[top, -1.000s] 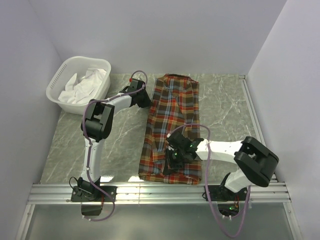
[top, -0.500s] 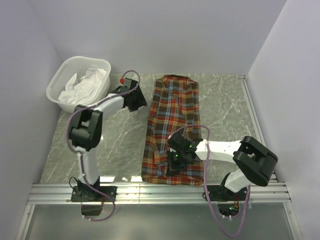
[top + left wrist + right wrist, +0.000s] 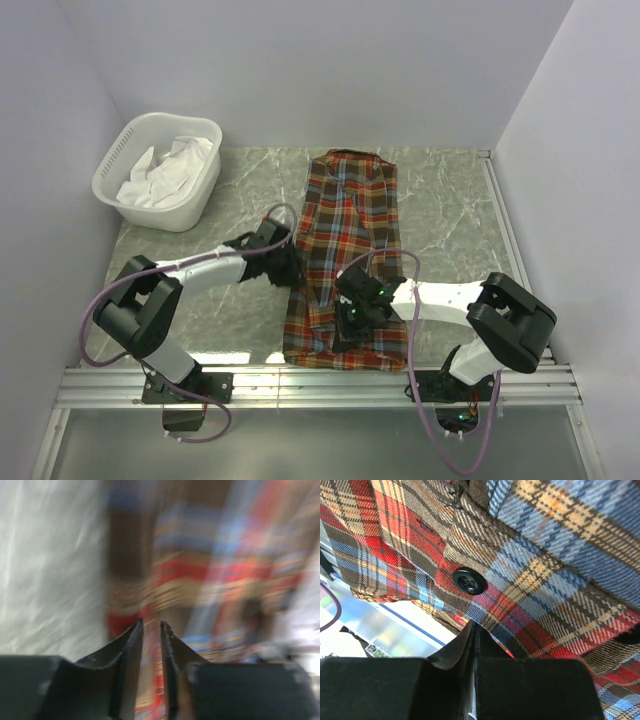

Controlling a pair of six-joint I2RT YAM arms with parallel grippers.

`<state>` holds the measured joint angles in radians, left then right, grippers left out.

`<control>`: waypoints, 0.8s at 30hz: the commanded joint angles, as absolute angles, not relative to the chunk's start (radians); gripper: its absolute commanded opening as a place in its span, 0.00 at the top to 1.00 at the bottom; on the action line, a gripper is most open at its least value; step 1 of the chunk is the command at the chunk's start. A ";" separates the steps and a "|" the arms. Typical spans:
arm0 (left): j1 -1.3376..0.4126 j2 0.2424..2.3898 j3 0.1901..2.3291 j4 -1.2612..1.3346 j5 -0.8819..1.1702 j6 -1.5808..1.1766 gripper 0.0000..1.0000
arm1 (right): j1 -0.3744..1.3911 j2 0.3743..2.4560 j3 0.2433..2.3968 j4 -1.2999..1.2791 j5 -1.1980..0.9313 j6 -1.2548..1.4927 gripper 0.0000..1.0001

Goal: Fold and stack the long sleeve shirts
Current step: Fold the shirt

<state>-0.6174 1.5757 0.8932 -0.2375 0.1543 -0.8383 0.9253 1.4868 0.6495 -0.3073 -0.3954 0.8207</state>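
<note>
One long sleeve shirt (image 3: 350, 210), plaid in red, blue and brown, lies folded into a long strip down the middle of the table, collar at the far end. My left gripper (image 3: 288, 268) is low at the strip's left edge, about halfway along. In the blurred left wrist view its jaws (image 3: 151, 630) stand open by a narrow gap, with plaid cloth (image 3: 225, 570) showing through and beyond. My right gripper (image 3: 350, 318) rests on the shirt's near part. In the right wrist view it (image 3: 472, 630) is shut on a fold of the shirt (image 3: 545, 555), beside a black button (image 3: 468, 581).
A white basket (image 3: 108, 172) with white cloths (image 3: 165, 168) in it stands at the back left corner. An aluminium rail (image 3: 320, 385) runs along the near table edge. Walls close in on the left, back and right.
My left arm has swung from the back, near the basket and the collar, down to the shirt's left edge. Its jaws let go, widened, then narrowed. The right gripper has stayed put.
</note>
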 commanded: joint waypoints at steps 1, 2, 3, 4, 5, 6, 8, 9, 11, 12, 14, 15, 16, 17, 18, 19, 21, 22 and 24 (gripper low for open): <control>-0.626 1.534 0.783 -0.193 0.199 -0.880 0.75 | 0.936 1.451 0.650 -0.311 -0.380 0.824 1.00; -0.627 1.540 0.764 -0.184 0.212 -0.884 0.76 | 0.934 1.453 0.650 -0.313 -0.377 0.821 1.00; -0.630 1.545 0.747 -0.166 0.245 -0.888 0.77 | 0.936 1.453 0.650 -0.314 -0.377 0.822 1.00; -0.638 1.552 0.715 -0.150 0.268 -0.893 0.78 | 0.936 1.454 0.650 -0.316 -0.376 0.824 1.00; -0.643 1.554 0.706 -0.143 0.281 -0.896 0.78 | 0.936 1.454 0.652 -0.318 -0.373 0.824 1.00; -0.650 1.554 0.700 -0.150 0.290 -0.896 0.78 | 0.934 1.454 0.652 -0.321 -0.370 0.822 1.00; -0.664 1.549 0.686 -0.169 0.291 -0.891 0.77 | 0.936 1.450 0.653 -0.327 -0.365 0.825 1.00; -0.666 1.539 0.681 -0.195 0.288 -0.890 0.77 | 0.936 1.450 0.652 -0.328 -0.359 0.824 1.00; -0.667 1.519 0.661 -0.207 0.298 -0.884 0.75 | 0.937 1.448 0.652 -0.331 -0.354 0.825 1.00; -0.667 1.505 0.654 -0.210 0.302 -0.879 0.74 | 0.936 1.450 0.652 -0.331 -0.354 0.827 1.00; -0.669 1.465 0.650 -0.242 0.307 -0.870 0.68 | 0.934 1.453 0.653 -0.331 -0.354 0.827 1.00; -0.670 1.450 0.650 -0.248 0.310 -0.865 0.66 | 0.934 1.454 0.655 -0.333 -0.354 0.827 1.00; -0.672 1.425 0.650 -0.261 0.310 -0.861 0.64 | 0.934 1.453 0.657 -0.336 -0.353 0.827 1.00; -0.675 1.416 0.650 -0.265 0.313 -0.859 0.63 | 0.934 1.450 0.657 -0.337 -0.353 0.825 1.00; -0.676 1.408 0.649 -0.270 0.319 -0.856 0.63 | 0.936 1.448 0.658 -0.341 -0.351 0.827 1.00; -0.683 1.411 0.643 -0.268 0.345 -0.854 0.63 | 0.934 1.447 0.660 -0.348 -0.348 0.824 1.00; -0.689 1.428 0.631 -0.246 0.405 -0.850 0.63 | 0.934 1.444 0.663 -0.353 -0.350 0.822 1.00; -0.696 1.436 0.617 -0.239 0.423 -0.848 0.65 | 0.936 1.442 0.663 -0.359 -0.353 0.822 1.00; -0.710 1.448 0.607 -0.235 0.449 -0.845 0.66 | 0.936 1.433 0.661 -0.364 -0.354 0.822 0.99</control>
